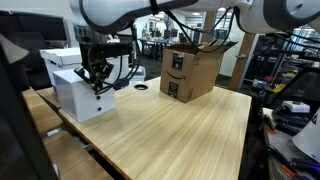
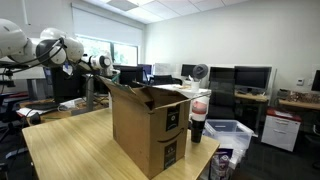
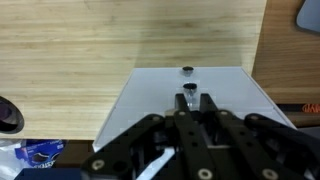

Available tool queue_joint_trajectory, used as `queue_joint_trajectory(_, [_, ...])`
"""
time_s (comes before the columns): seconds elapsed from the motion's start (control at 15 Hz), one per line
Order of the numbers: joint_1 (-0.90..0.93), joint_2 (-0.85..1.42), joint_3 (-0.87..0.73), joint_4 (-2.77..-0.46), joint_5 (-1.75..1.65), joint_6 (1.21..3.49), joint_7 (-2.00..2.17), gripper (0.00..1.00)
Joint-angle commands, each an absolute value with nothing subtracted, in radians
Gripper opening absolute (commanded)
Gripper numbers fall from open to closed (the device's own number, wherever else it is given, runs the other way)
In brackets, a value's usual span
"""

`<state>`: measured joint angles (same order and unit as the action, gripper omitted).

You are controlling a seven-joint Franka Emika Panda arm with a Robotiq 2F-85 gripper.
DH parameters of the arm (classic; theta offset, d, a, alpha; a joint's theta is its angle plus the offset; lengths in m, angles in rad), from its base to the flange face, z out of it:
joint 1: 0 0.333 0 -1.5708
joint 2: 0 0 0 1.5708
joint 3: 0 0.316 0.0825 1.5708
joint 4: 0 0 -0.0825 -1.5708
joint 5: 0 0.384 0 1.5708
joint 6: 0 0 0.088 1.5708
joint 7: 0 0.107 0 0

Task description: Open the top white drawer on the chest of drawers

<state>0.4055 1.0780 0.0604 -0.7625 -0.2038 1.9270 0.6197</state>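
Where the light wooden table (image 1: 180, 130) reaches its nine o'clock edge, I note the small white cube-shaped chest of drawers (image 1: 78, 98). The black Robotiq gripper (image 3: 192, 98) sits at the top white drawer (image 3: 230, 95), fingers narrowly apart astride its small dark knob (image 3: 188, 89). I cannot tell whether they pinch it. An open-flapped brown cardboard box (image 1: 190, 75) stands at the chest's three o'clock.
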Motion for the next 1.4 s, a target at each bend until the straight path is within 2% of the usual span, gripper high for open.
queue_joint_trajectory(0.0, [0.409,1.085,0.055,-0.742,-0.2,1.889,0.645,0.06])
queue_joint_trajectory(0.07, [0.41,1.085,0.055,-0.743,-0.2,1.887,0.645,0.09])
queue_joint_trajectory(0.8, [0.388,1.02,0.086,-0.858,-0.187,1.945,0.609,0.09])
queue_joint_trajectory(1.33, [0.376,0.965,0.088,-0.937,-0.19,1.89,0.622,0.09])
